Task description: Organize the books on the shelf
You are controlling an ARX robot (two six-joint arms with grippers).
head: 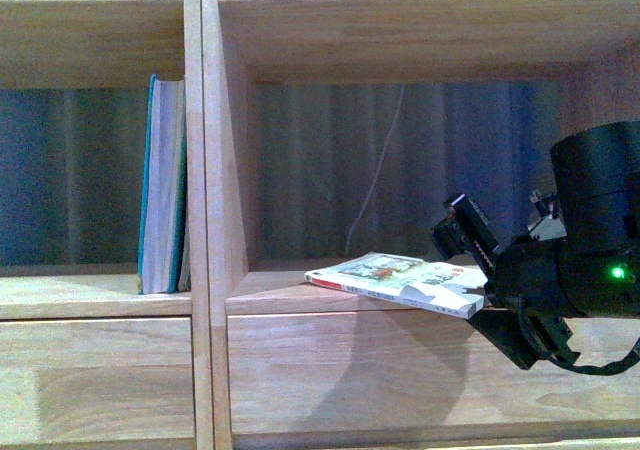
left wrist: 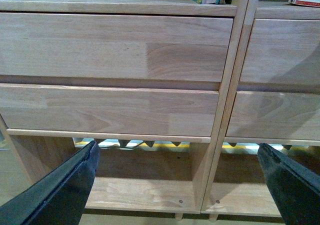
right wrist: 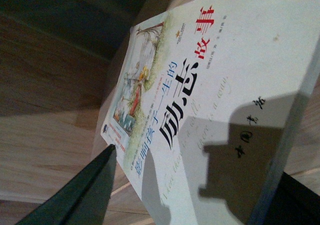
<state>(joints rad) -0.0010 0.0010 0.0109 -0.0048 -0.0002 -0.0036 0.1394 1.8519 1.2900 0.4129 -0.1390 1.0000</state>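
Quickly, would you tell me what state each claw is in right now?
Left claw: open, holding nothing.
Right claw: open around the edge of the paperback, not clamped on it.

Paperback point(head: 398, 278) flat on shelf point(head: 214, 220), teal book point(head: 163, 185) upright

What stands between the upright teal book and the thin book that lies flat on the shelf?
Only the shelf's wooden upright, seen in the front view: teal book on its left, thin book in the compartment on its right.
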